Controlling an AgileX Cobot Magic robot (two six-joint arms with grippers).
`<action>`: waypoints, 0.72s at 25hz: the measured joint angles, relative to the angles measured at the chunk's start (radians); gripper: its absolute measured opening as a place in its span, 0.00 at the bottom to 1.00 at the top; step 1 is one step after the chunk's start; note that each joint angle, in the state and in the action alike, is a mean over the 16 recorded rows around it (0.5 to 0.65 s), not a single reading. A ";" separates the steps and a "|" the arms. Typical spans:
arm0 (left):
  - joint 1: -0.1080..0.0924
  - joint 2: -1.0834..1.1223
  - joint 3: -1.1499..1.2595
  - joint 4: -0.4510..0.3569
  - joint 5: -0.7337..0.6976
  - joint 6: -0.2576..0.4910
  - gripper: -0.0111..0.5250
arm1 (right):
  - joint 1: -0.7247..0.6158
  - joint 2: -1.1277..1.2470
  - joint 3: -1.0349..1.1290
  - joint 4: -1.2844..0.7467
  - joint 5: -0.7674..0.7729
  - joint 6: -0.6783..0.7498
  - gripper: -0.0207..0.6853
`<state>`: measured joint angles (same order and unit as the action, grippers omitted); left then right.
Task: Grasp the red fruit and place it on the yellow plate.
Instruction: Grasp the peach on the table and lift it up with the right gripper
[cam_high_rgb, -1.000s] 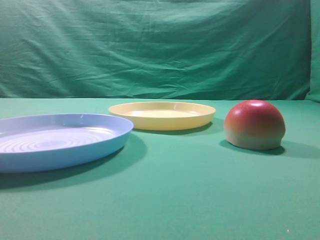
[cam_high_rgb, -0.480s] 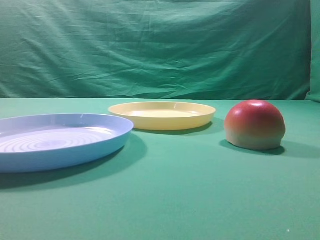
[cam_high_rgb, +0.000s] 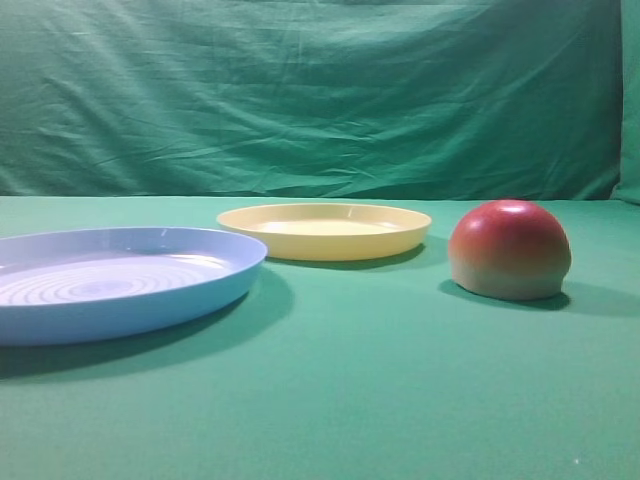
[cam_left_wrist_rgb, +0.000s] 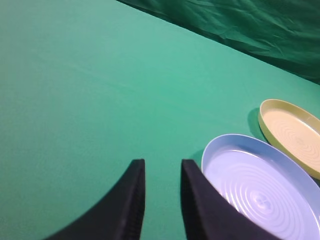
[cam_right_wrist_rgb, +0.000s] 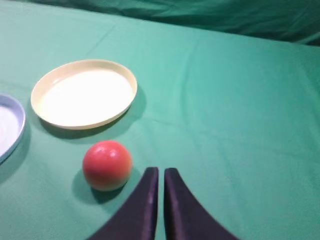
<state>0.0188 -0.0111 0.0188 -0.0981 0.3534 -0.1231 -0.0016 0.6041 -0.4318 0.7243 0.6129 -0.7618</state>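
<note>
Red fruit (cam_right_wrist_rgb: 107, 165) sits near yellow plate (cam_right_wrist_rgb: 84, 94); right gripper (cam_right_wrist_rgb: 160, 176) closed, left gripper (cam_left_wrist_rgb: 161, 172) parted.

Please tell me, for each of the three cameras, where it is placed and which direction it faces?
Exterior high: low over the cloth, facing the backdrop; yellow plate, blue plate, red fruit; no robot part.
Left wrist: above the left tool, slightly parted, looking down at both plates.
Right wrist: above the right tool, shut, empty, beside the fruit.
Shared: all three show both plates.
</note>
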 joint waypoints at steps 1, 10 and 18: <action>0.000 0.000 0.000 0.000 0.000 0.000 0.31 | 0.007 0.032 -0.015 0.017 0.013 -0.027 0.03; 0.000 0.000 0.000 0.000 0.000 0.000 0.31 | 0.181 0.320 -0.142 0.056 -0.004 -0.153 0.03; 0.000 0.000 0.000 0.000 0.000 0.000 0.31 | 0.380 0.582 -0.242 -0.076 -0.113 -0.078 0.04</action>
<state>0.0188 -0.0111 0.0188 -0.0981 0.3534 -0.1231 0.3784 1.1865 -0.6733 0.6484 0.4998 -0.8395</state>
